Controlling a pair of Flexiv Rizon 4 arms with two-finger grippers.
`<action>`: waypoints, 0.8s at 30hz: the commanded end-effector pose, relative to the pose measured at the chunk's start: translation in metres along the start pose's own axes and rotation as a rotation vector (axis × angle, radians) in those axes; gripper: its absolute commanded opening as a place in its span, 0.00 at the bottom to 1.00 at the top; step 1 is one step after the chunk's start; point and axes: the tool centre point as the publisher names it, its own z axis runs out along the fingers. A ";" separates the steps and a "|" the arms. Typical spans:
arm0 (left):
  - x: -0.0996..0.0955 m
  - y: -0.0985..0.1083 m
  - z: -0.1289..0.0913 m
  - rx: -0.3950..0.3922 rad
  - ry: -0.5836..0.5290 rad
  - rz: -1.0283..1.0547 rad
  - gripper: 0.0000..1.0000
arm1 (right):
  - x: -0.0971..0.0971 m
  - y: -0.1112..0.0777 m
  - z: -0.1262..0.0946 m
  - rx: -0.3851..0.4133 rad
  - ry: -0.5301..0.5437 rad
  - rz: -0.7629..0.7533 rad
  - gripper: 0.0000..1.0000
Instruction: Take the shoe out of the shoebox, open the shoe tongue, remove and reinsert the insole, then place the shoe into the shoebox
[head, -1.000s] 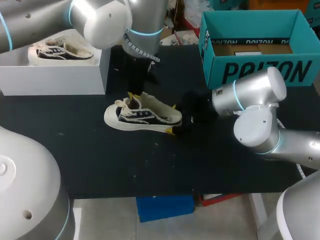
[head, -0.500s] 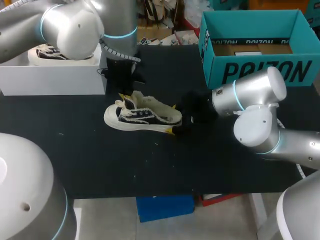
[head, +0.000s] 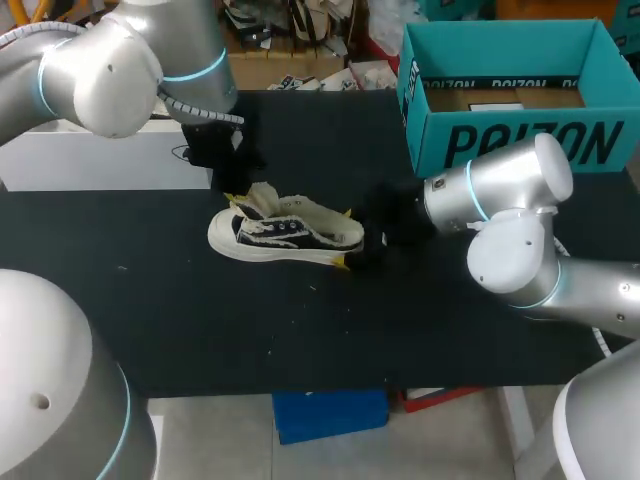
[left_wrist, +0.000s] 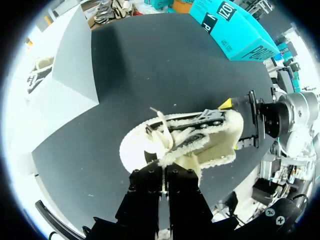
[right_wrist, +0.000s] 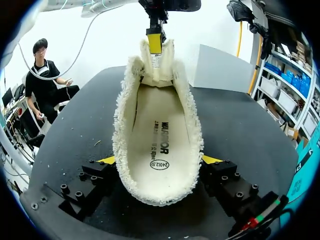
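Clamps the heel (right_wrist: 160, 195) of the shoe (head: 290, 235), sole-down at mid table (head: 200, 320), from both sides with the right gripper (head: 345, 238) at 3 o'clock. Pinches the tongue (head: 264, 196) between the narrow-set fingers of the left gripper (left_wrist: 164, 172) at 11 o'clock. Farther out at 2 o'clock, the open teal shoebox (head: 510, 140).

A black bench (head: 200, 320) carries three things. A low cream and dark shoe (head: 290, 235) stands on its sole near the middle, toe toward the left side. An open teal shoebox (head: 520, 140) sits at the far right corner, well apart from the shoe. A white box (head: 100, 160) rests at the far left. A few pale specks (head: 268, 351) dot the near part.
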 end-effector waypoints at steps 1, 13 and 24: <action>-0.008 0.003 0.010 0.007 0.108 0.004 0.00 | 0.000 -0.001 0.002 0.004 -0.001 0.002 0.00; -0.008 0.002 0.013 0.006 0.128 0.008 0.20 | 0.000 -0.001 0.002 0.004 -0.001 0.002 0.00; 0.011 -0.009 -0.019 0.003 0.194 0.248 1.00 | 0.000 -0.001 0.002 0.004 -0.001 0.002 0.00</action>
